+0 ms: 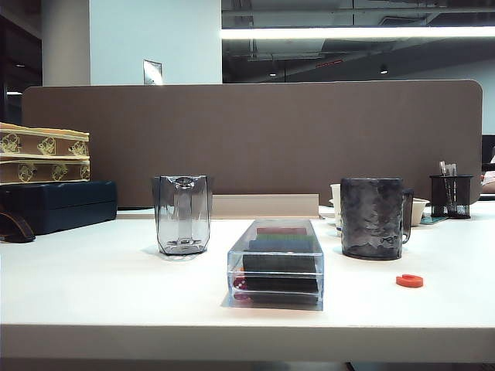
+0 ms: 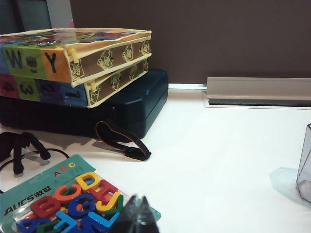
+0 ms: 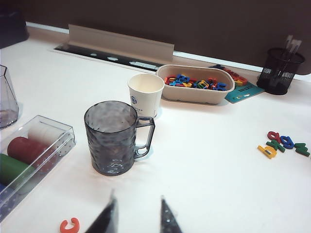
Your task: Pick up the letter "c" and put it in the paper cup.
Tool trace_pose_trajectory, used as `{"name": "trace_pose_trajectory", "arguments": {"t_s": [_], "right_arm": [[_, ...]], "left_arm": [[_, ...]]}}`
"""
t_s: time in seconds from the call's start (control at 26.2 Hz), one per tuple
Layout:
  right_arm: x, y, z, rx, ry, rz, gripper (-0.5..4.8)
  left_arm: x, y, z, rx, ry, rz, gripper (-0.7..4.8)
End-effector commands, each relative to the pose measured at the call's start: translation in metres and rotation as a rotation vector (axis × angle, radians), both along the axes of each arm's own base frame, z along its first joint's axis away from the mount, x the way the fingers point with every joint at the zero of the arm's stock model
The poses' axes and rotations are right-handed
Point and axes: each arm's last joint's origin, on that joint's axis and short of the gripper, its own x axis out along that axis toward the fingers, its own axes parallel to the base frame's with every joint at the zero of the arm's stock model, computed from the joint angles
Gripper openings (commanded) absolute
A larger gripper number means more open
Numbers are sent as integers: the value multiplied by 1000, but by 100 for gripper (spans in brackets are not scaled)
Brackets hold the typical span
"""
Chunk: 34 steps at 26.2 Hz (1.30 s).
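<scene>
Nothing done yet: letter "c" (image 3: 70, 225) on tabletop (image 3: 218, 160) before mug (image 3: 112, 138), paper cup (image 3: 145, 94) behind it; right end effector (image 3: 138, 218) parted, empty, near mug; left end effector (image 2: 137, 213) pinched shut, empty, far from mug.

Each pincer shows only two dark, pointed, wedge-shaped tips: left pincer (image 2: 138, 213), right pincer (image 3: 138, 216).

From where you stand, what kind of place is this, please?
Probably an open-plan office: a white desk backed by a brown partition screen, a mesh pen holder at its edge, and ceiling strip lights over more workspace behind.
</scene>
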Motion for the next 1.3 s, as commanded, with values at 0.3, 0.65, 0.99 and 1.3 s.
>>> {"name": "trace_pose_trajectory", "arguments": {"t_s": [0.3, 0.65, 0.99, 1.3], "right_arm": [[29, 11, -1, -29, 144, 153, 129], [62, 38, -26, -82, 341, 262, 149], [87, 46, -48, -126, 446, 217, 149], [105, 52, -62, -94, 485, 234, 150]], "left_arm": [[0, 0, 3, -3, -16, 0, -6], [0, 0, 3, -3, -16, 0, -6], [0, 0, 3, -3, -16, 0, -6], [0, 0, 3, -3, -16, 0, -6]]}}
